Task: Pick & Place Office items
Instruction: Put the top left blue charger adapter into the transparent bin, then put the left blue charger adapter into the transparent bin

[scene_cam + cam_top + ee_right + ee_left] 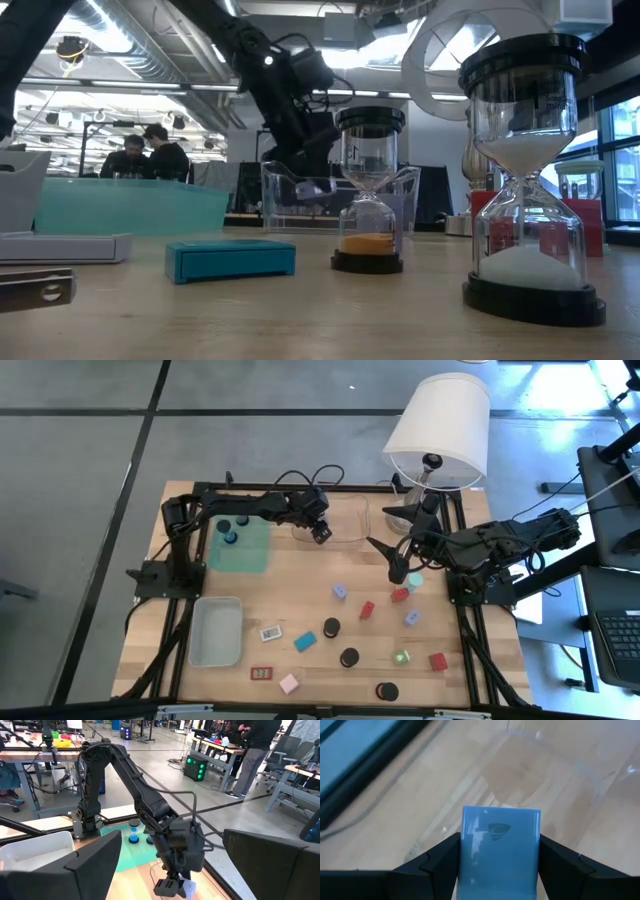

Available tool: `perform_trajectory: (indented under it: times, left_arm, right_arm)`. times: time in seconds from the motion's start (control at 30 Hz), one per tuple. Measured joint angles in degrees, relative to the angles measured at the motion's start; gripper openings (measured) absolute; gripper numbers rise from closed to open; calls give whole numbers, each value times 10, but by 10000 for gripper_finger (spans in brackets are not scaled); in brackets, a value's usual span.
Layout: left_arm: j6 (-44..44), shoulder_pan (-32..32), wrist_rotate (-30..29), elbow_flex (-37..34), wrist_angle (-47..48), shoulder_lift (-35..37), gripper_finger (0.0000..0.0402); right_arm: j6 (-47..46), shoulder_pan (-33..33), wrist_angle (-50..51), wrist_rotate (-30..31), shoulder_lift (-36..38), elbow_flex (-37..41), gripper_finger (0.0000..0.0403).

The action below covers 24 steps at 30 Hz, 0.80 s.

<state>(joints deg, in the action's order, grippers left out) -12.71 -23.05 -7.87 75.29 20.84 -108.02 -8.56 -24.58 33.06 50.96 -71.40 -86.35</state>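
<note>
Left gripper [497, 870]: clamped on blue block [500, 845], poised above clear tray [335, 525] for release.
Right gripper [400, 567]: jaws spread, empty, waiting near the lamp [437, 430].

The bench [300, 610] was pale, smooth wood. A glossy light-blue plastic block [500, 850] sat between matt black claw fingers [437, 865]. The tray [340, 195] was clear plastic; the hourglasses [525, 170] shiny glass with black caps.

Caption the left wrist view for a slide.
Left gripper holds a light blue block above the clear tray.
</note>
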Motion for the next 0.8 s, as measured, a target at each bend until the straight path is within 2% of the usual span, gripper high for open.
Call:
perform_trajectory:
  times: [0.13,0.37,0.53,0.63,0.8]
  left_arm:
    - [0,-1,2,0,6,13,244]
    - [-15,1,8,0,22,15,304]
    - [17,2,16,1,17,28,317]
    - [77,13,44,15,23,51,315]
    - [222,62,165,38,5,103,306]
  right_arm:
    - [0,0,0,0,0,0,351]
    - [0,0,0,0,0,0,351]
    - [-2,0,0,0,0,0,351]
    - [-1,0,0,0,0,0,351]
    - [0,0,7,0,0,0,351]
